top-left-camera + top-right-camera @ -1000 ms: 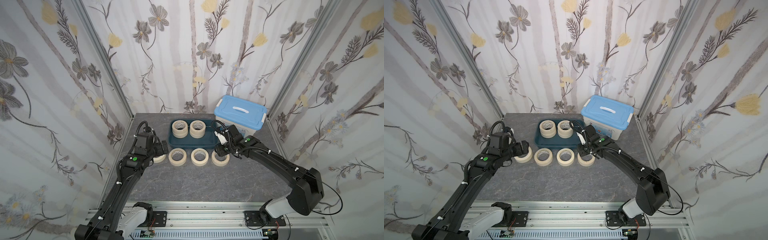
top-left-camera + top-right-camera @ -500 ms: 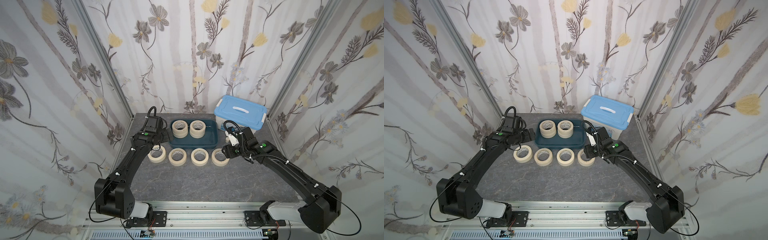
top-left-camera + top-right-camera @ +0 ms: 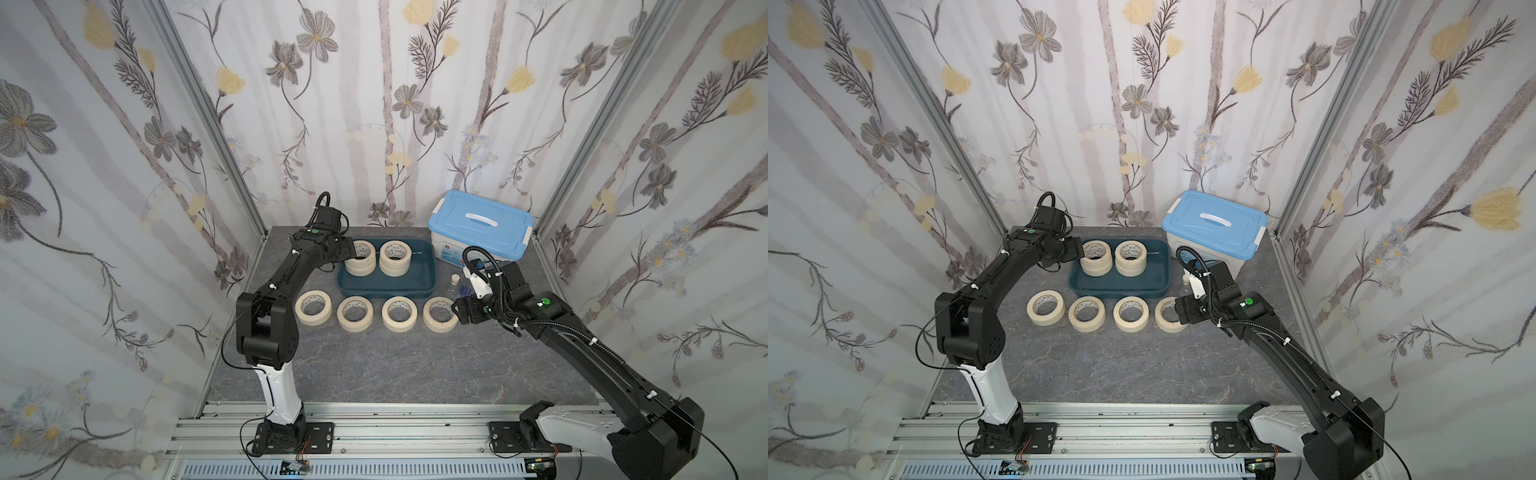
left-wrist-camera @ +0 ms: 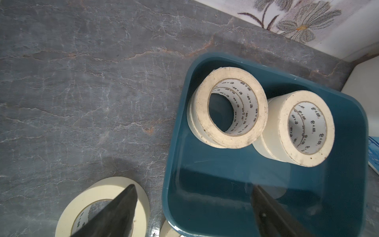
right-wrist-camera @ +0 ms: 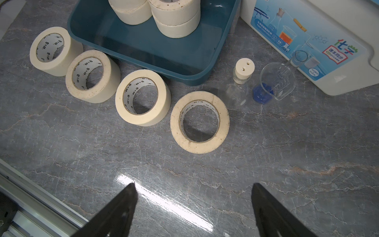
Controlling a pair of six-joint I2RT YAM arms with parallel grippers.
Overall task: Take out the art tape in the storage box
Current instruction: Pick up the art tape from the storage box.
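Stacked art tape (image 5: 176, 22) and storage box (image 5: 143, 49) cut off by right-wrist frame edge.

A: Pose, left arm (image 3: 286, 274)?
B: Upper link upright, elbow bent sharply, forearm reaching far forward. Its jaws stand wide apart, holding nothing.
A: And right arm (image 3: 552, 320)?
B: Stretched long and low, angled inward. Jaws wide apart, empty.

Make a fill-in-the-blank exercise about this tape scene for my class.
In front of the tray, ___ rolls lie in a row on the table.
Inside the tray, the other rolls form ___ stacks.
The tub has a ___ lid.
The right pincer is ___, holding nothing.
Missing words: four; two; blue; open.
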